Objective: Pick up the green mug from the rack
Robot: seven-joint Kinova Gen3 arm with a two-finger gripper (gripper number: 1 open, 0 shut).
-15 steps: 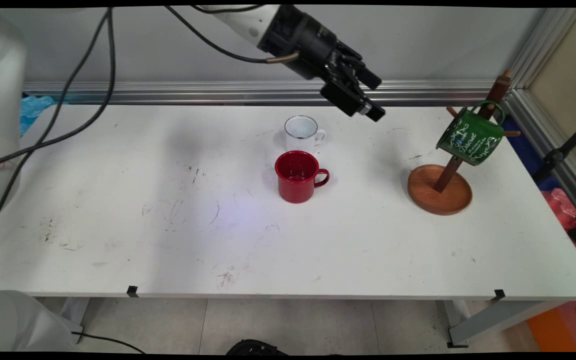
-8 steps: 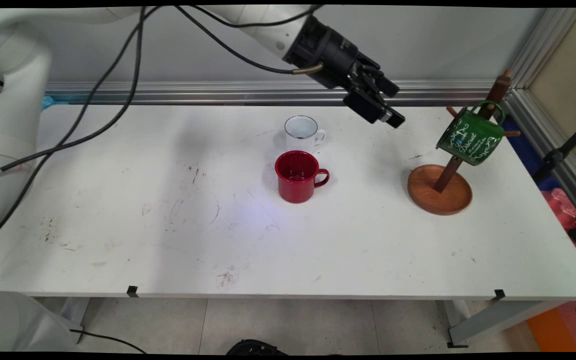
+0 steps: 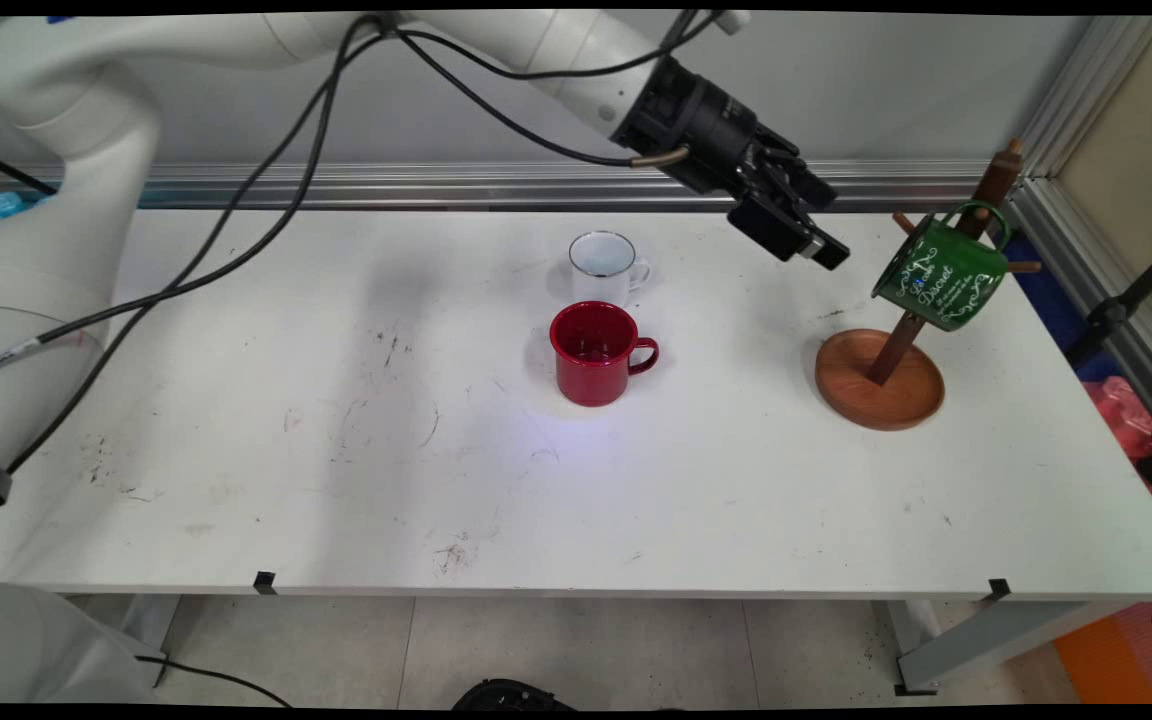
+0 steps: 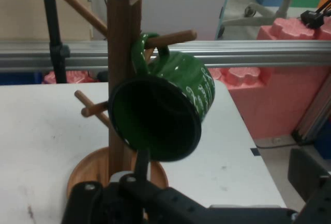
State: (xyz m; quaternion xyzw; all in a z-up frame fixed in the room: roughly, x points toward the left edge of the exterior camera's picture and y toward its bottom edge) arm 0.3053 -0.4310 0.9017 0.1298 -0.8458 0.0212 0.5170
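Gripper [image 3: 821, 250] hangs upper right of centre, empty, just left of the green mug [image 3: 939, 275] on its wooden mug tree [image 3: 881, 385] — it's spread wide.

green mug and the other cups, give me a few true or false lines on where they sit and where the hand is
1. The green mug hangs by its handle on a peg of the wooden mug stand. True.
2. The red mug lies on its side. False: it stands upright on the table, mouth up.
3. The white mug stands behind the red mug, close to it. True.
4. The hand is holding the white mug. False: it holds nothing and hangs in the air to the left of the green mug.
5. The mug stand is at the table's left end. False: it is near the right end.
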